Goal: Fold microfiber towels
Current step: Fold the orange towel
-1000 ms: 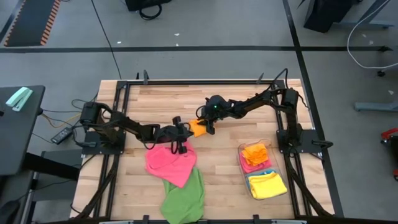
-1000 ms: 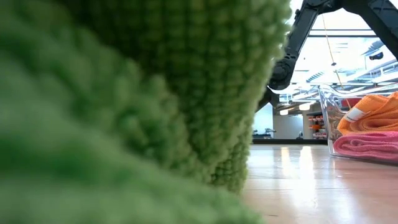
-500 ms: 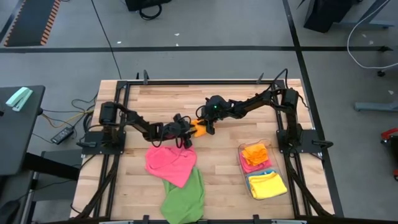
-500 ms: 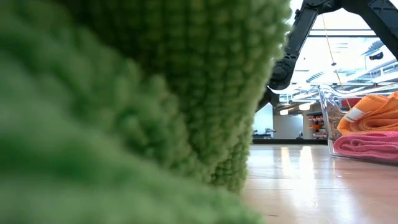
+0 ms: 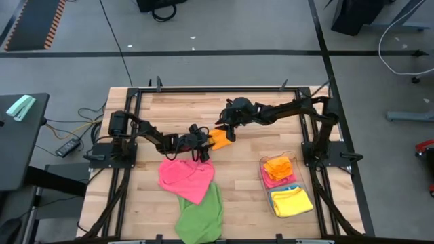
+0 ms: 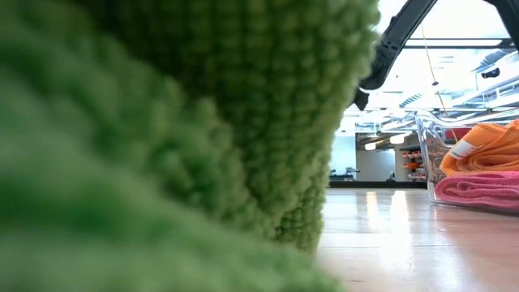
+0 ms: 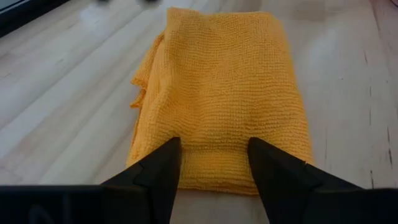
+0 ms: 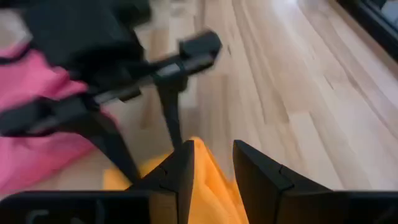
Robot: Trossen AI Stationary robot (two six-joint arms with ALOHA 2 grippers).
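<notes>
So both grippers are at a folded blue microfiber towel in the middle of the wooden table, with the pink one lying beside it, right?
Not quite: the folded microfiber towel is orange, not blue, as the left wrist view shows plainly. The rest holds: the left gripper and right gripper are both at it mid-table, with the pink microfiber towel lying beside it on the wooden table.

1. A wooden table (image 5: 169, 108) carries a folded orange towel (image 5: 218, 139) at its centre.
2. A pink towel (image 5: 184, 177) overlaps a green towel (image 5: 202, 215) near the front edge.
3. A clear bin (image 5: 263, 177) sits at the right.
</notes>
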